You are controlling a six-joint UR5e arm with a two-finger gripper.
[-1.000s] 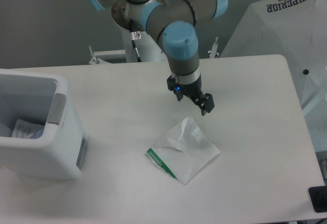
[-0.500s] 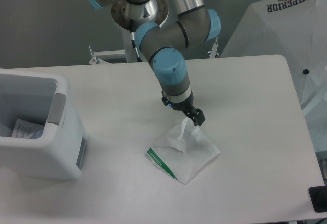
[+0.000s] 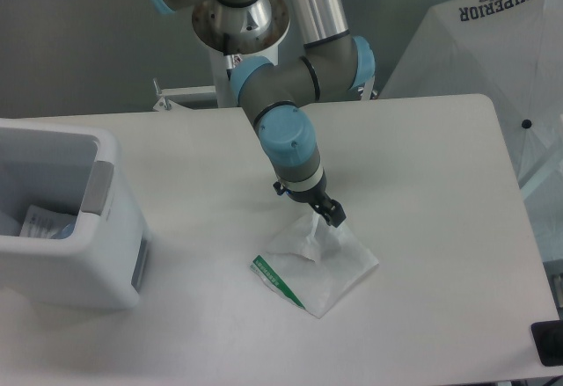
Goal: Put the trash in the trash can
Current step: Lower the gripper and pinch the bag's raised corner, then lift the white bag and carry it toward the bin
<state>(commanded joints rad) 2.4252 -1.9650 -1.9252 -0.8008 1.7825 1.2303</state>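
Low over the table [image 3: 422, 166], the gripper [image 3: 328, 214] touches the top edge of the plastic bag [image 3: 321, 267]; whether its fingers pinch the film cannot be told. Off at nine o'clock stands the trash can [image 3: 75, 258], bottle [image 3: 44, 223] inside.

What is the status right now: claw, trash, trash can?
Claw at plastic bag top edge, grip unclear. Bag flat on table. Trash can far left, something already inside. Nothing between.
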